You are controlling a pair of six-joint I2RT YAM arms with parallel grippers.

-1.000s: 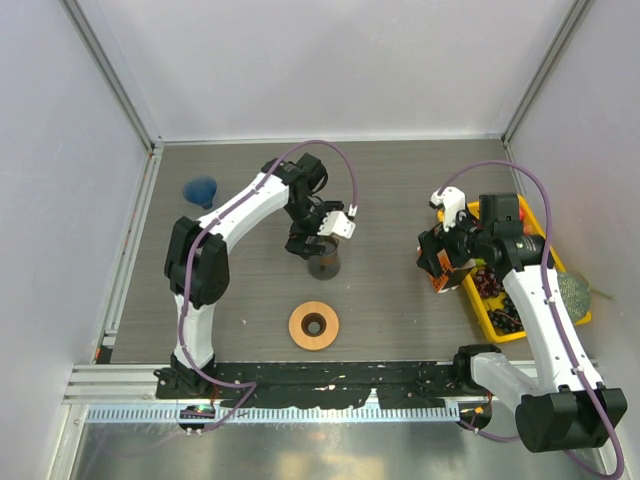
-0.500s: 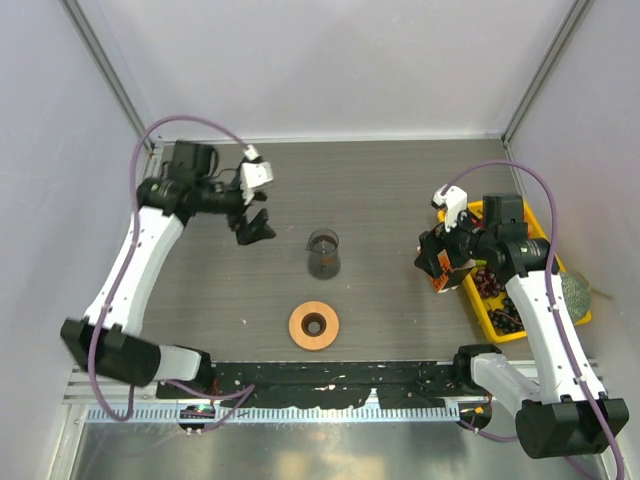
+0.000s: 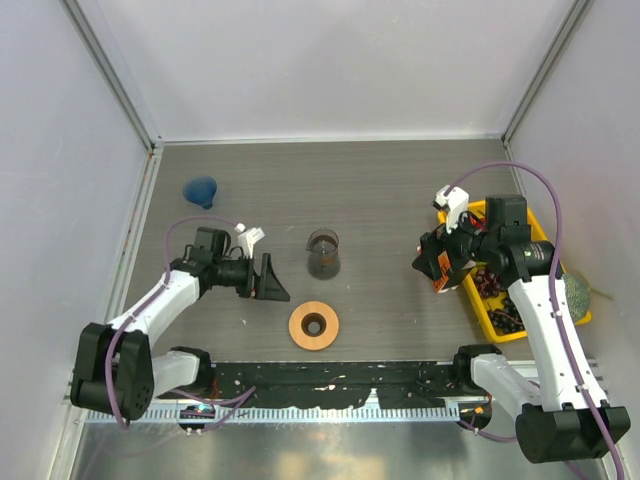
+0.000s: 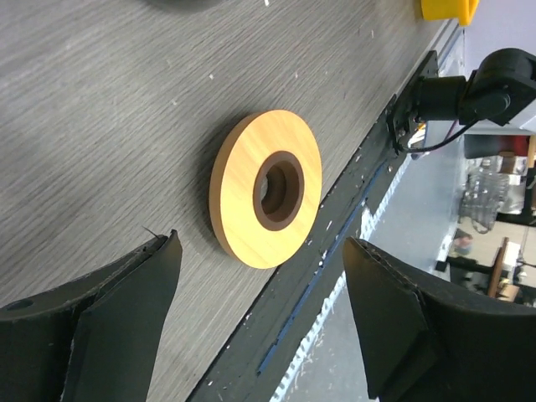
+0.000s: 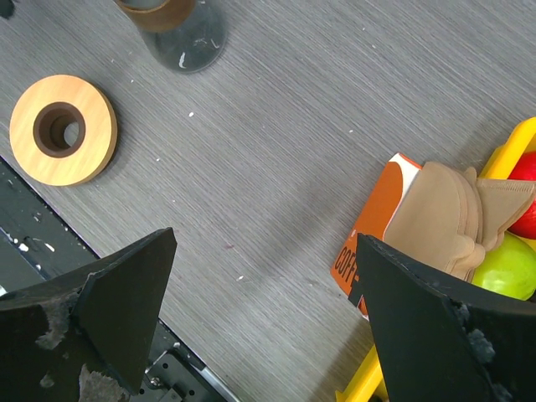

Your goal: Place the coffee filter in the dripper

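Note:
The dripper is in two parts. Its dark blue cone [image 3: 202,190] lies at the far left of the table. Its wooden ring [image 3: 314,325] lies flat near the front middle and also shows in the left wrist view [image 4: 266,188] and the right wrist view [image 5: 63,128]. Tan coffee filters [image 5: 452,216] stick out of an orange box [image 5: 375,224] by the yellow tray. My left gripper [image 3: 276,280] is open and empty, low, just left of the ring; its jaws [image 4: 261,243] frame the ring. My right gripper [image 3: 432,264] is open and empty above the table beside the box [image 5: 266,239].
A dark glass jar [image 3: 323,253] stands upright mid-table, behind the ring, also in the right wrist view [image 5: 172,29]. A yellow tray [image 3: 482,318] at the right holds a green apple [image 5: 507,264] and other items. The black front rail [image 3: 330,378] runs between the arm bases.
My left arm left the glass jar, swung out to the far left, then came down low beside the wooden ring. The right arm has hardly moved.

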